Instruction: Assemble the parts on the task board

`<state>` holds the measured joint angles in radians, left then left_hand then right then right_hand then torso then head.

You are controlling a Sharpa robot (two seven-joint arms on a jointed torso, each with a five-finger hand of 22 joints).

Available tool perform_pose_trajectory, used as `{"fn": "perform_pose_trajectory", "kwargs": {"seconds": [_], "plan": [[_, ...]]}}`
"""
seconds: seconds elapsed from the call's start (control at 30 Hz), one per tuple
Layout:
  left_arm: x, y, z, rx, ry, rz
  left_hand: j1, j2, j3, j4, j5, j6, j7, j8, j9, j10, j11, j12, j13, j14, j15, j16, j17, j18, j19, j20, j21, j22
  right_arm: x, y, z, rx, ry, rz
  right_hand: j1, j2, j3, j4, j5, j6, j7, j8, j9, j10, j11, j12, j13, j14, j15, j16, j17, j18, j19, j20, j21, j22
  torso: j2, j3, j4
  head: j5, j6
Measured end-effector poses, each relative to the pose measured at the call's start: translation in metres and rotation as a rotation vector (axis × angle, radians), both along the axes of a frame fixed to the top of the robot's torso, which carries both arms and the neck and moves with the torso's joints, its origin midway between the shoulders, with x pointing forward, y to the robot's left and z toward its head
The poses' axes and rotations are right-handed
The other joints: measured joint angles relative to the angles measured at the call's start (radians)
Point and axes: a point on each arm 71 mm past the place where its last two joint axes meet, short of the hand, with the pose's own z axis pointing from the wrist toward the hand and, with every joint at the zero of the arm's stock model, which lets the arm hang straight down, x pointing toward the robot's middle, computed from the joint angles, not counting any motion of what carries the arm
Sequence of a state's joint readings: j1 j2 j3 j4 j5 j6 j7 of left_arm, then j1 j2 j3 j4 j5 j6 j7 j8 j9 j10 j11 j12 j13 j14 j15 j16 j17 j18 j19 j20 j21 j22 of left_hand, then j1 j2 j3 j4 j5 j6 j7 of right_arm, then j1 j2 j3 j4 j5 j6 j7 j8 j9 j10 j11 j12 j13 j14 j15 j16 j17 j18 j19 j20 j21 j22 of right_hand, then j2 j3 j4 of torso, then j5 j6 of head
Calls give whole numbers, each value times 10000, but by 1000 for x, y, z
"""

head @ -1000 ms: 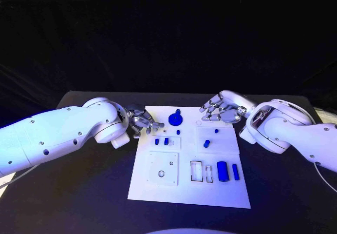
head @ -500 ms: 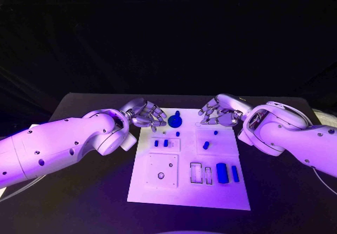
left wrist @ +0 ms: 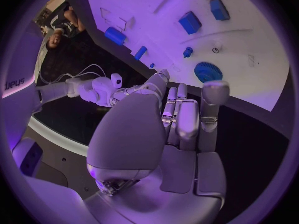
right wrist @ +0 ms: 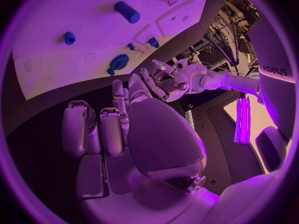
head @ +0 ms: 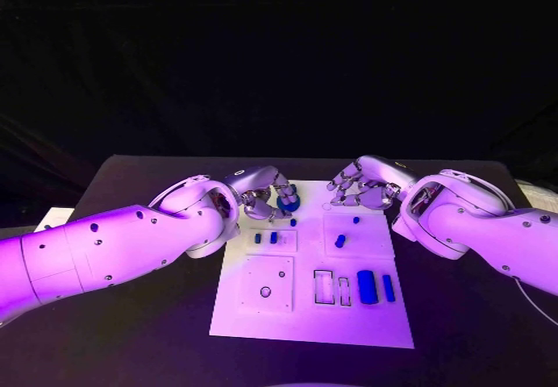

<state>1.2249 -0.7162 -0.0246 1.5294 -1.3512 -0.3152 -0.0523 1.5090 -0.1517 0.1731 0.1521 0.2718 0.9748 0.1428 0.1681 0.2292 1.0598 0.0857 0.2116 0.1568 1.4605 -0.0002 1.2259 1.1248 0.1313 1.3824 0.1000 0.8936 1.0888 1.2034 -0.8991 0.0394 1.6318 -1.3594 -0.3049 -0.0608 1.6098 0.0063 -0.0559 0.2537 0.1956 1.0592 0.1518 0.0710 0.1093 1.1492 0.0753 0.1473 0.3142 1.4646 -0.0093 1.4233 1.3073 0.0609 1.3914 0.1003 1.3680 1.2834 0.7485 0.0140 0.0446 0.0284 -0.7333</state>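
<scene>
The white task board (head: 305, 318) lies mid-table. A blue gear (head: 291, 196) stands at its far end, also seen as the gear (left wrist: 208, 71) and the gear (right wrist: 118, 61). My left hand (head: 268, 198) hovers just left of the gear, its fingers (left wrist: 211, 92) stretched toward it and holding nothing. My right hand (head: 362, 187) hangs over the board's far right corner, fingers loosely bent, empty. A small blue peg (head: 293, 222), two short blue pieces (head: 265, 238), a blue cylinder (head: 341, 240) and two long blue bars (head: 376, 287) lie on the board.
A square recessed plate (head: 270, 282) and two narrow slots (head: 333, 287) sit in the board's near half. A white slip (head: 52, 218) lies at the black table's (head: 128, 330) left edge.
My left hand has swung from the board's left edge rightward and further back to the blue gear. The right hand has hardly moved.
</scene>
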Motion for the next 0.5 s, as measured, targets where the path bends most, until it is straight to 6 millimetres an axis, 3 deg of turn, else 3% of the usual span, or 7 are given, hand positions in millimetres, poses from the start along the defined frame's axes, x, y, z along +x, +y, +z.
{"fn": "perform_pose_trajectory", "kwargs": {"seconds": [0.03,0.13,0.17,0.2,0.5], "plan": [[1,-3,-1,319,-180,-84,0,0,-7,7,0,97,-5,-97,-104,113,-2,-94,-133,18,-18,406,406,-69,199,-10,557,401,0,0,0,6,-5,-3,0,0,0,0,0,0,0,0,-1,0,0,-13,-8,0,0,0,0,0,0,0,0,-3,0,0,-1,-1,0],[5,-10,-4,1040,-446,-245,0,0,7,27,0,200,-10,-164,-217,173,-7,-206,-286,18,-18,752,741,-67,363,-39,1141,830,0,0,0,26,-22,-4,0,0,0,0,0,0,0,0,-1,0,0,-13,-36,0,0,0,0,0,0,0,0,-3,4,1,-1,-1,-1],[6,-12,-5,1236,-494,-279,0,0,45,49,0,224,-19,-212,-246,228,-15,-223,-325,18,-18,783,758,-85,429,-41,1293,943,0,1,0,34,-27,-4,0,0,0,0,0,0,0,0,-1,0,0,-13,-36,0,0,0,0,1,0,0,0,-3,5,1,-2,0,-1],[7,-14,-7,1418,-530,-306,0,0,86,39,0,242,-20,-219,-273,291,-26,-261,-358,18,-18,784,758,-222,506,-39,1480,1080,0,1,0,44,-31,-4,0,0,0,0,18,0,0,0,0,0,0,-13,-53,0,0,0,0,0,0,0,0,-3,6,1,-7,1,-1],[17,-26,-13,2274,-684,-346,0,1,228,96,0,454,-38,-312,-408,538,-38,-380,-531,17,-18,845,601,-232,703,-59,2301,1696,0,1,0,103,-43,-34,51,-52,27,27,41,0,0,0,-10,35,35,-63,-112,37,37,0,8,0,0,0,-2,-17,24,1,-20,5,-15]]}}
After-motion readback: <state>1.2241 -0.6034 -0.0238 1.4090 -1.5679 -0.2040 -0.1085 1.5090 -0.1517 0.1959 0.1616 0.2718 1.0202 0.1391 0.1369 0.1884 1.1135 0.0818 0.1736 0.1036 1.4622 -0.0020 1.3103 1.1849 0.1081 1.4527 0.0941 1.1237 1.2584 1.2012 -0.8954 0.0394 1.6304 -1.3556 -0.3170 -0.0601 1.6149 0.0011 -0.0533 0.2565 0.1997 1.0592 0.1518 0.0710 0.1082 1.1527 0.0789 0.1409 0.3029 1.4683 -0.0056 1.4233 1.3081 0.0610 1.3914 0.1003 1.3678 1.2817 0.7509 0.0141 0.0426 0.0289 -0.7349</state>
